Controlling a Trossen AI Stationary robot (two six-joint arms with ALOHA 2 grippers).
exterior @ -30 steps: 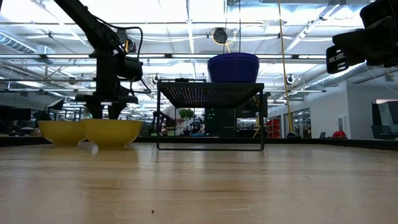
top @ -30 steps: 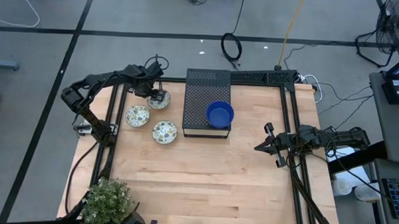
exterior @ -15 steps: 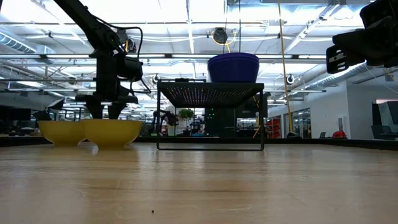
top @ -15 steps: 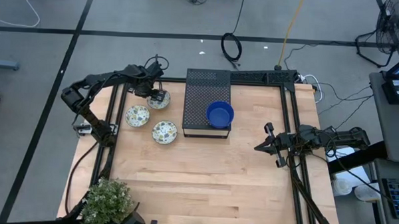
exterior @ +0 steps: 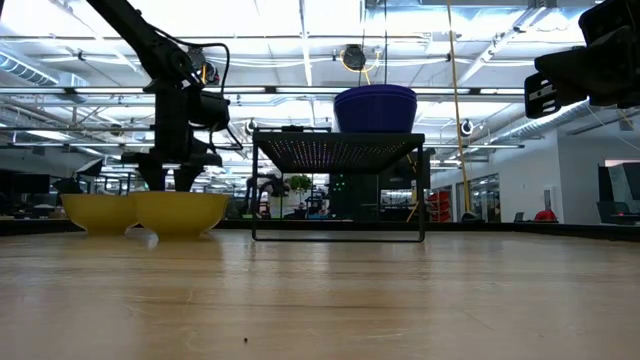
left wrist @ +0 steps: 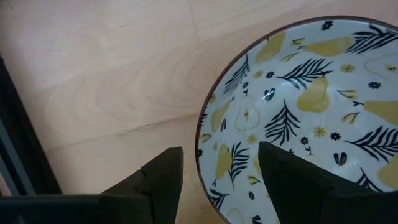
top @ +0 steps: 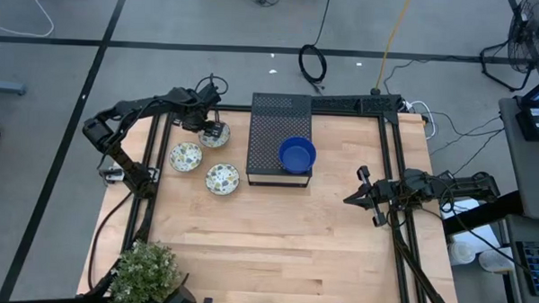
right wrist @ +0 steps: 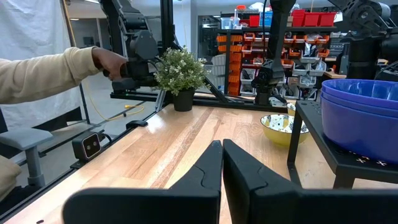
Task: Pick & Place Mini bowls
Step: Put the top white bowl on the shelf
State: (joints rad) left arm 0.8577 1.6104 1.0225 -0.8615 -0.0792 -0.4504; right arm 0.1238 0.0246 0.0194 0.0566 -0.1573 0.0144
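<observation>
Three cream bowls with a yellow-pear and dark-leaf pattern rest base down on the table's far left part point(top: 186, 156), point(top: 222, 178), point(top: 214, 136). A stack of blue bowls point(top: 297, 155) rests on the black perforated box point(top: 272, 125). My left gripper point(top: 215, 128) is open, pointing down over the farthest patterned bowl point(left wrist: 311, 106). One finger point(left wrist: 155, 180) stands outside the bowl's rim point(left wrist: 202, 149) and the other point(left wrist: 292, 180) stands over its inside. My right gripper point(top: 362, 185) is shut and waits above the table's right side.
In the low view the patterned bowls point(exterior: 180, 212) show yellow outsides, and the blue stack point(exterior: 375, 108) tops the box. A potted plant point(top: 144, 271) stands at the near left corner. A person's sleeve point(right wrist: 43, 74) shows beyond the table. Bare wood point(top: 275, 242) covers the near half.
</observation>
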